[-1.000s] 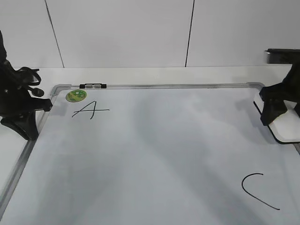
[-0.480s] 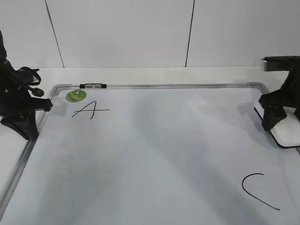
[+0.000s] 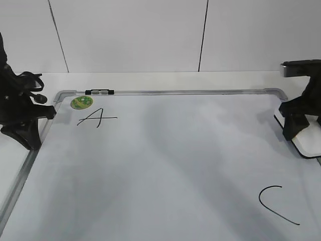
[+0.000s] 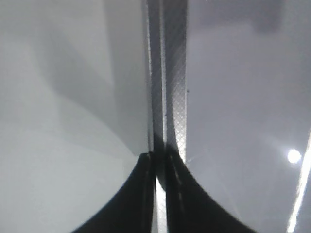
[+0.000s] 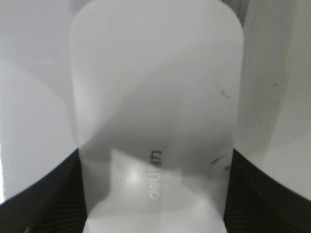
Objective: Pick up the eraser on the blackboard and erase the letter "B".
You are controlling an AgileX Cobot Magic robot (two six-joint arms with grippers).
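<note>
The white eraser (image 3: 310, 142) with its black base lies at the right edge of the blackboard (image 3: 165, 165). My right gripper (image 3: 295, 125) is shut on the eraser. In the right wrist view the eraser (image 5: 155, 97) fills the frame, with the gripper's (image 5: 154, 194) black fingers against both its long sides. No letter "B" shows anywhere on the board; only a black "A" (image 3: 95, 118) and a black "C" (image 3: 276, 203) do. My left gripper (image 3: 31, 138) is shut and empty over the board's left frame (image 4: 167, 73), seen in the left wrist view (image 4: 159, 162).
A round green sticker (image 3: 81, 102) and a small black-and-clear marker (image 3: 99, 92) sit at the board's far left corner. The white table runs round the board, with a white wall behind.
My right gripper has shifted a little to the right and toward the near side, taking the eraser with it. The left arm has not moved.
</note>
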